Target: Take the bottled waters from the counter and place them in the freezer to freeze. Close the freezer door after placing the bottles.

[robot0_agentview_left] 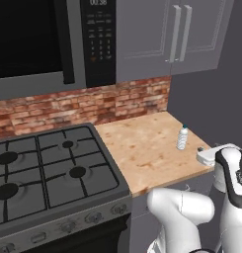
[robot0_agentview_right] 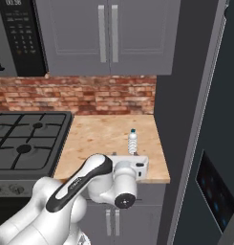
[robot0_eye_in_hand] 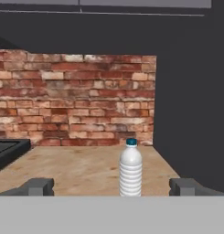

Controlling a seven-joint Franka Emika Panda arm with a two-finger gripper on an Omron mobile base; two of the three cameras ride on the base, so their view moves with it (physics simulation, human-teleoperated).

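The gripper [robot0_eye_in_hand: 111, 186], fingers spread wide, sits level at the counter [robot0_eye_in_hand: 77, 169] edge so the upright bottle [robot0_eye_in_hand: 130, 171], at 12 o'clock, fits between them.

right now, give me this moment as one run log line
phase: approach | target: blue-capped bottle upright on counter | gripper: open, level with bottle, not touching | freezer door: open

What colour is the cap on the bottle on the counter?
Blue, on a clear-whitish ribbed bottle. Best seen in the hand view, between the open gripper fingers.
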